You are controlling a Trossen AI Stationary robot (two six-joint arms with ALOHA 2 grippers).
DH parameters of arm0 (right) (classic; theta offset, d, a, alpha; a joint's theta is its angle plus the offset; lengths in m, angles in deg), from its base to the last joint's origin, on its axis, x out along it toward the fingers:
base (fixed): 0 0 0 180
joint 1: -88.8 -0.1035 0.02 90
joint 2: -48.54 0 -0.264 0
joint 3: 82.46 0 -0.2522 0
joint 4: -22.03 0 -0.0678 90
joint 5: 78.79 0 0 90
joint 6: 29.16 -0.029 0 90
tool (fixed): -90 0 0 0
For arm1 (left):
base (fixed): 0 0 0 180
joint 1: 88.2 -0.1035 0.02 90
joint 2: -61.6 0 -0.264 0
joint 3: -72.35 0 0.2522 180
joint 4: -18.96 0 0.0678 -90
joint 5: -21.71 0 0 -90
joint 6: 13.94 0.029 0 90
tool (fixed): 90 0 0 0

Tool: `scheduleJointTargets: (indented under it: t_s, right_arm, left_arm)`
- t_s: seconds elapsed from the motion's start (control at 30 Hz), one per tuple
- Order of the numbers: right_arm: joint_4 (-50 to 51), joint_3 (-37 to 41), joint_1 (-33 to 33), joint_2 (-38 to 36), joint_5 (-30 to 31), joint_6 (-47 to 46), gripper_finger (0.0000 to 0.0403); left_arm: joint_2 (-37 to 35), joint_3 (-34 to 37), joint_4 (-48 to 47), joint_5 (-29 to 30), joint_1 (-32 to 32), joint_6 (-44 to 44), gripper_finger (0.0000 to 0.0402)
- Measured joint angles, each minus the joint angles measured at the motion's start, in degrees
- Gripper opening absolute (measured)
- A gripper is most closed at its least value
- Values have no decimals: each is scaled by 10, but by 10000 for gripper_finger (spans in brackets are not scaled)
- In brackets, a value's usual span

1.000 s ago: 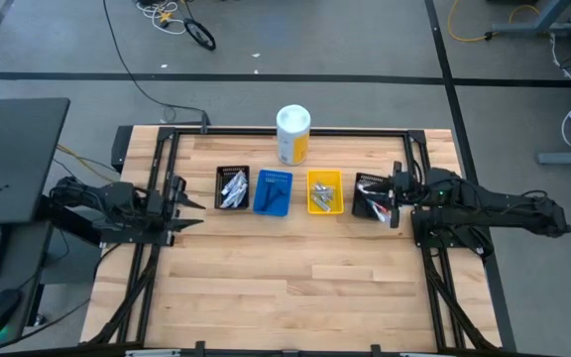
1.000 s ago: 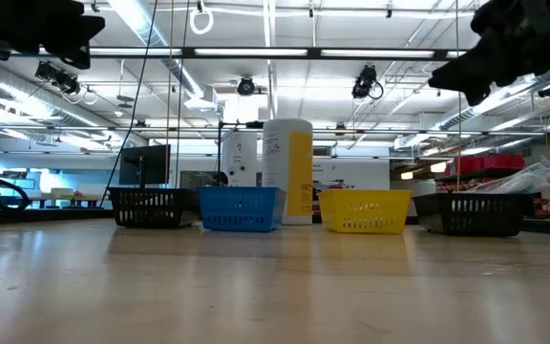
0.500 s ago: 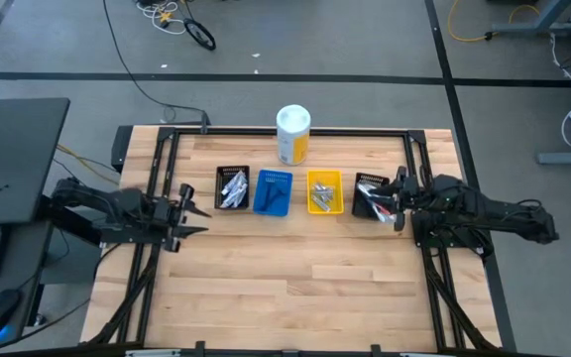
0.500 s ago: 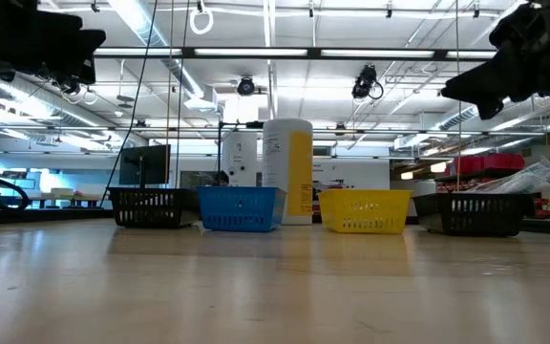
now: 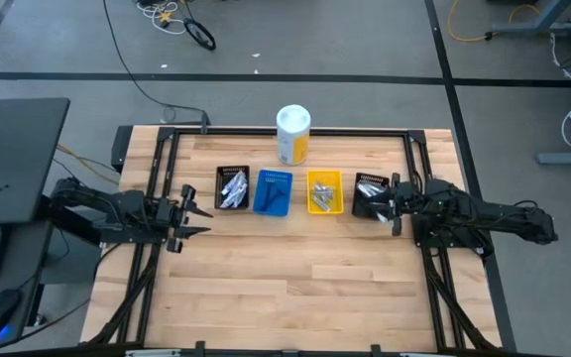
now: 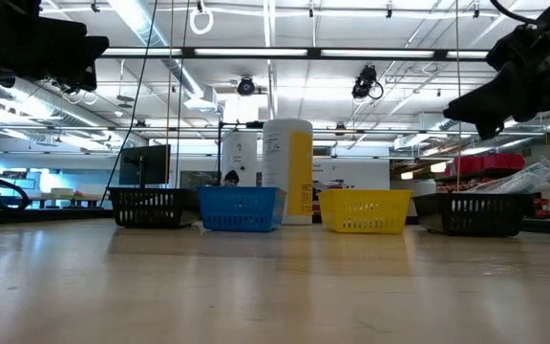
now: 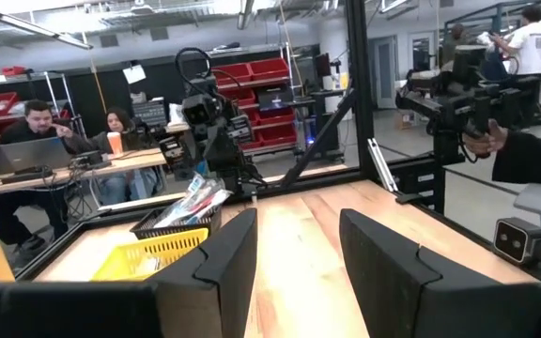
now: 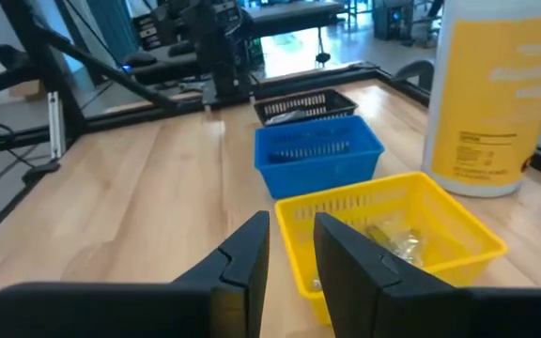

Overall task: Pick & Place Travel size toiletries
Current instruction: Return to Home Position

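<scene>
Down the middle of the high view, a row of four bins on the table (image 5: 295,288): left black bin (image 5: 220,188), blue bin (image 5: 273,179), yellow bin (image 5: 324,178), right black bin (image 5: 360,208). Travel size toiletries (image 5: 233,186) tucked inside the bins, silvery tubes bright in the left black one, more pieces poking out of the right black one. Just above the row, the white-and-yellow canister (image 5: 292,134), upright. At centre left, left gripper (image 5: 190,208), close beside the left black bin, jaws wide, nothing between them. At centre right, right gripper (image 5: 392,199), over the right black bin, jaws narrow with a slim gap, empty too. Beyond the table in the left wrist view, upper left, two people (image 7: 36,127) seated at a desk.
</scene>
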Motion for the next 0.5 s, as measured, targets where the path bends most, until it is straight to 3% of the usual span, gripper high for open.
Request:
scheduleJointTargets:
  t_s: [0.5]
  right_arm:
    - [-125, 66, 0, 2, -46, 80, 96]
  left_arm:
    - [0, 0, -1, 1, 0, 2, 163]
